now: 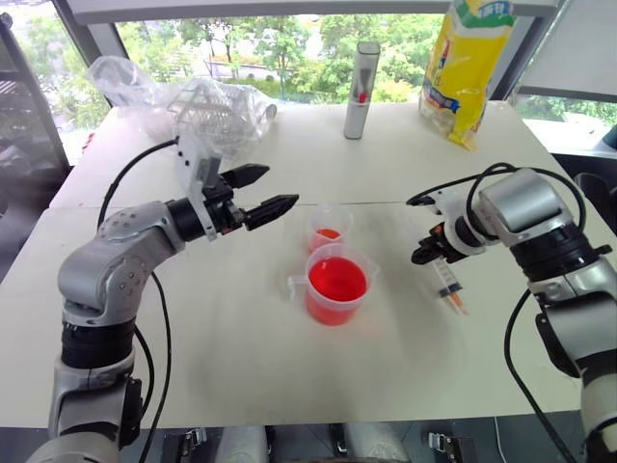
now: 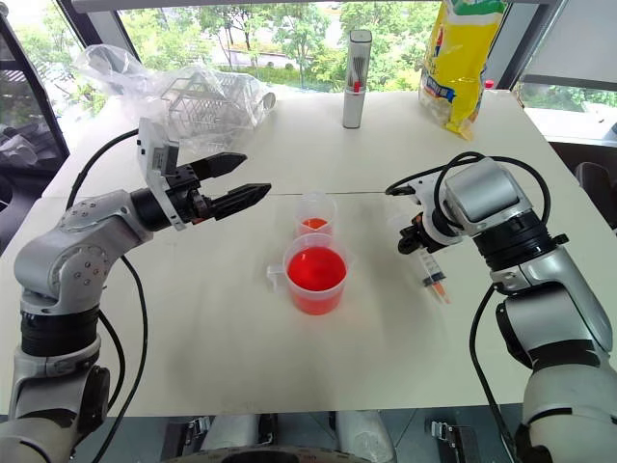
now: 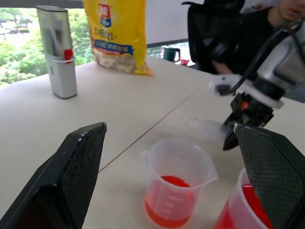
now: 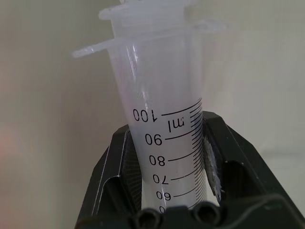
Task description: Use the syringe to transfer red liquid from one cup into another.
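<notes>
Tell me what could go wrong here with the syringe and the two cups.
The right gripper holds the syringe tip-down over the table, away from both cups, so red liquid might drip there. The open left gripper hovers close to the smaller cup and the measuring cup and could knock either.

Both arms are showing rounded silver-grey shells joined by black ribbed rings, with black cables looping loosely from elbow to wrist. The left tool [image 1: 271,191] is carrying two black pointed fingers [image 3: 76,176] with finely textured pads (a white bracket is sitting behind them). The right tool [image 1: 436,253] is wearing a white housing with a small red mark.
</notes>
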`<action>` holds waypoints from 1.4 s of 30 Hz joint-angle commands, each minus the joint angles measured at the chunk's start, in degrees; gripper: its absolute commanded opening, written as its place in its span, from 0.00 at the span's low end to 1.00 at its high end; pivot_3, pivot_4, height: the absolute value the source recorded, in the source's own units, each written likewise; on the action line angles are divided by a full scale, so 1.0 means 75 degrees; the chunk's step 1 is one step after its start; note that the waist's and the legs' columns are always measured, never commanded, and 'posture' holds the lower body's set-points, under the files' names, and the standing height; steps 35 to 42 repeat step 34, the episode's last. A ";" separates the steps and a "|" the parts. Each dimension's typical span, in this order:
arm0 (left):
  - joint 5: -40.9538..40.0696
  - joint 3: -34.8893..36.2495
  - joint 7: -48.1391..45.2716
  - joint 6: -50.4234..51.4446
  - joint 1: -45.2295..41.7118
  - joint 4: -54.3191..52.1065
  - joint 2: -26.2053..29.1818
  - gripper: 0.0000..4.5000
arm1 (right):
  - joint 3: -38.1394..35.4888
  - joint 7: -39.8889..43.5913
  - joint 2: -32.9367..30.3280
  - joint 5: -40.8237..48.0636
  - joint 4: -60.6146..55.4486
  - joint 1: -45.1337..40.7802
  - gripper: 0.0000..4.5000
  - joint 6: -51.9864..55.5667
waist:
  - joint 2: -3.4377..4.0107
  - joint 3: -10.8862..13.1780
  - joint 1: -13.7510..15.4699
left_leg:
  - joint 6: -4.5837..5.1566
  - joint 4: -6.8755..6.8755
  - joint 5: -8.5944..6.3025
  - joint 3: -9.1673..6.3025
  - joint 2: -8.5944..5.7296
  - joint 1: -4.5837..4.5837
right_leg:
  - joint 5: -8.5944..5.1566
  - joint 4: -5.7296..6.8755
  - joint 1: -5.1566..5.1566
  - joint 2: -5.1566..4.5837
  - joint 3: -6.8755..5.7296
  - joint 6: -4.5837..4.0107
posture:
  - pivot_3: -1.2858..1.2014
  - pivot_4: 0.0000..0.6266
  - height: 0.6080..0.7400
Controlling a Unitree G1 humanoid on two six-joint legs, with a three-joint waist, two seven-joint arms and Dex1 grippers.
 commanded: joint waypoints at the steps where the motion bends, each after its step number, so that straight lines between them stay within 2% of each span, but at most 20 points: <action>1: -0.0191 0.0062 -0.0181 -0.0063 0.0169 -0.0477 0.0253 0.98 | -0.0158 -0.0300 -0.0046 -0.0034 -0.0298 0.0051 0.31 0.0056 | 0.0000 -0.0002 -0.0001 | 0.0000 -0.0001 0.0000 -0.0001 -0.0002 0.0004 | 0.0000 -0.0001 0.0002 0.0003 -0.0001 0.0000 | 0.52 0.24 1.00; 6: -0.0224 -0.0033 -0.0135 -0.0069 0.0265 -0.0577 0.0316 0.98 | -0.0458 -0.0676 0.0165 -0.0135 -0.0092 0.0149 0.31 0.0004 | -0.0004 -0.0004 0.0020 | 0.0000 0.0000 0.0000 -0.0004 -0.0004 0.0003 | 0.0000 -0.0001 0.0004 0.0007 -0.0005 -0.0001 | 0.52 0.24 1.00; 12: -0.0280 -0.0069 -0.0124 -0.0057 0.0247 -0.0558 0.0325 1.00 | -0.0640 -0.0770 0.0163 -0.0043 -0.0157 0.0244 0.97 -0.0060 | -0.0004 -0.0004 0.0019 | 0.0000 0.0001 0.0000 -0.0003 -0.0006 0.0003 | 0.0000 -0.0002 0.0007 0.0005 -0.0005 0.0000 | 0.52 0.24 1.00; 13: -0.0283 -0.0068 -0.0128 -0.0055 0.0247 -0.0557 0.0329 1.00 | -0.0663 -0.0760 0.0147 -0.0019 -0.0197 0.0251 0.99 -0.0054 | -0.0004 -0.0004 0.0018 | 0.0000 0.0000 0.0000 -0.0004 -0.0006 0.0003 | 0.0000 -0.0002 0.0006 0.0006 -0.0005 0.0000 | 0.52 0.24 1.00; 17: -0.0318 0.0028 -0.0185 0.0010 0.0293 -0.0573 0.0485 1.00 | -0.0775 -0.0285 -0.0491 0.0218 -0.1062 0.0183 0.99 -0.0510 | -0.0003 -0.0003 0.0020 | 0.0000 -0.0001 0.0000 -0.0004 -0.0006 0.0002 | 0.0000 -0.0003 0.0005 0.0007 -0.0006 0.0000 | 0.52 0.24 1.00; 22: -0.0470 0.0335 -0.0316 0.0137 0.0699 -0.0770 0.1057 1.00 | -0.1450 0.1050 -0.1828 0.0424 -0.2489 0.0291 0.99 -0.2806 | 0.0001 0.0000 0.0013 | 0.0001 -0.0014 -0.0001 -0.0004 -0.0006 0.0000 | -0.0001 -0.0019 0.0004 0.0006 -0.0010 0.0001 | 0.52 0.24 1.00; 25: -0.0616 0.0498 -0.0460 0.0213 0.1009 -0.0943 0.1417 1.00 | -0.2863 0.2329 -0.2213 0.1159 -0.3584 0.1356 0.99 -0.4667 | -0.0013 -0.0003 0.0019 | 0.0002 -0.0017 -0.0002 -0.0009 -0.0001 0.0004 | -0.0001 -0.0029 0.0010 0.0009 -0.0015 0.0002 | 0.52 0.24 1.00; 29: -0.0819 0.0685 -0.0586 0.0282 0.1297 -0.1115 0.1759 1.00 | -0.4012 0.3188 -0.2625 0.1534 -0.4517 0.2990 0.99 -0.5706 | -0.0016 -0.0003 0.0051 | 0.0003 -0.0020 -0.0003 -0.0025 0.0006 0.0012 | -0.0001 -0.0050 0.0043 0.0001 -0.0035 0.0002 | 0.52 0.24 1.00; 31: -0.0975 0.0784 -0.0651 0.0360 0.1401 -0.1205 0.1936 1.00 | -0.4623 0.3325 -0.2588 0.1902 -0.4798 0.3590 0.99 -0.5778 | -0.0014 -0.0002 0.0048 | 0.0003 -0.0010 -0.0003 -0.0022 0.0007 0.0014 | -0.0001 -0.0049 0.0049 -0.0009 -0.0033 0.0003 | 0.52 0.24 1.00; 34: -0.1143 0.0828 -0.0673 0.0455 0.1424 -0.1246 0.2080 1.00 | -0.5026 0.3167 -0.2472 0.1984 -0.4938 0.4024 0.99 -0.6021 | -0.0014 -0.0002 0.0036 | 0.0003 0.0002 -0.0003 -0.0015 0.0006 0.0016 | 0.0000 -0.0050 0.0052 -0.0011 -0.0028 0.0005 | 0.52 0.24 1.00; 42: -0.1143 0.0828 -0.0673 0.0455 0.1424 -0.1246 0.2080 1.00 | -0.5026 0.3167 -0.2472 0.1984 -0.4938 0.4024 0.99 -0.6021 | -0.0014 -0.0002 0.0036 | 0.0003 0.0002 -0.0003 -0.0015 0.0006 0.0016 | 0.0000 -0.0050 0.0052 -0.0011 -0.0028 0.0005 | 0.52 0.24 1.00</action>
